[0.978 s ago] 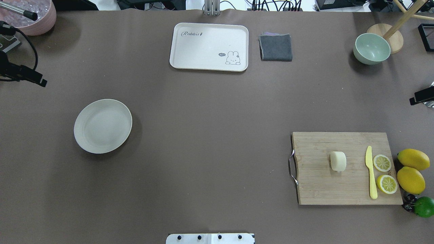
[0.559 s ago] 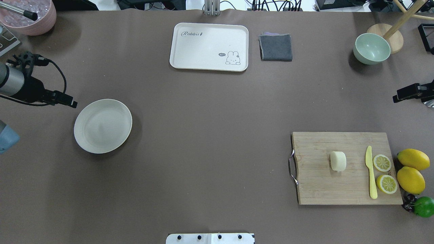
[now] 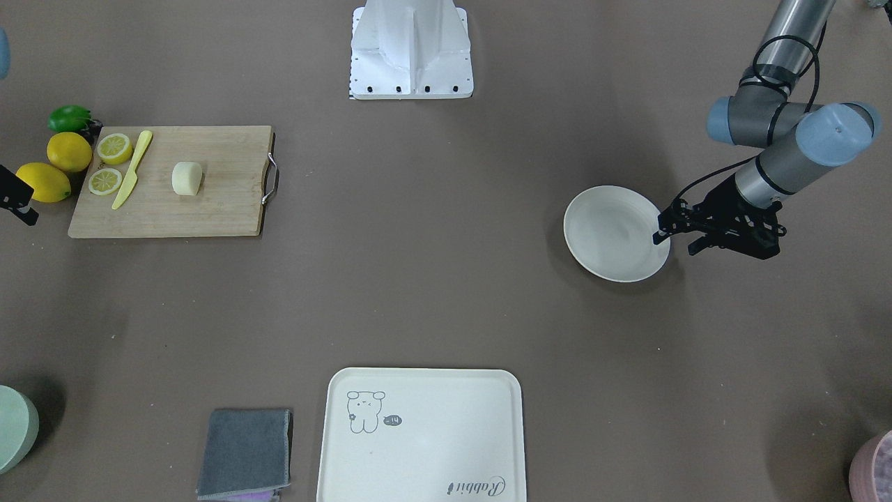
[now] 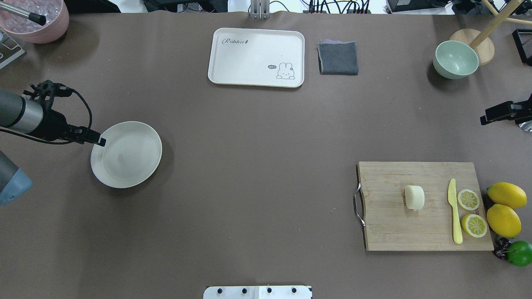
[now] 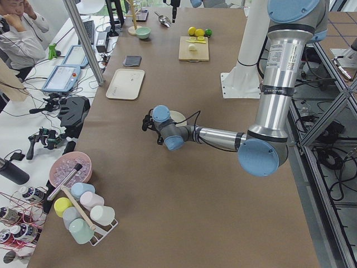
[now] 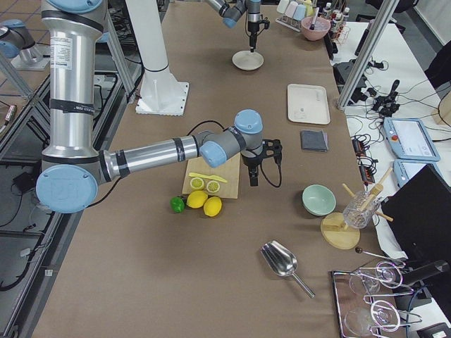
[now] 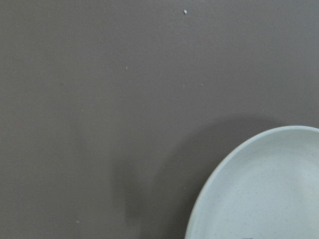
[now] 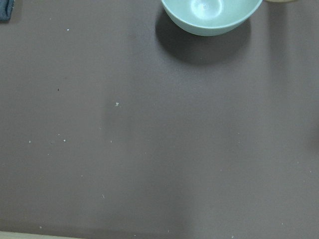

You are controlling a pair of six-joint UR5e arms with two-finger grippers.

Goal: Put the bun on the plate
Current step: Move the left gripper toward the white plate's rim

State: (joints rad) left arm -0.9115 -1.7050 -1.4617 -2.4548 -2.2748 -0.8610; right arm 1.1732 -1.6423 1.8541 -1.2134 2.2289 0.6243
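The pale cream bun (image 4: 415,197) (image 3: 187,178) lies on a wooden cutting board (image 4: 395,232) at the right front of the table. The round off-white plate (image 4: 126,154) (image 3: 615,233) sits bare on the left side. My left gripper (image 4: 99,142) (image 3: 674,243) hangs at the plate's outer rim, and two separated fingertips show in the front-facing view, the plate's rim between them. The left wrist view shows only the plate's rim (image 7: 259,189) and brown table. My right gripper (image 4: 484,120) (image 6: 254,182) hovers at the right edge, behind the board and well away from the bun; its jaws do not show clearly.
On the board beside the bun lie a yellow knife (image 4: 455,211) and two lemon halves (image 4: 468,199). Whole lemons (image 4: 503,220) and a lime (image 4: 519,253) sit off its right edge. A rabbit tray (image 4: 255,56), grey cloth (image 4: 338,58) and green bowl (image 4: 455,59) line the back.
My left arm has swung in from the table's left edge to the plate's rim. The right gripper has shifted a little inward. Bun and plate have not moved.
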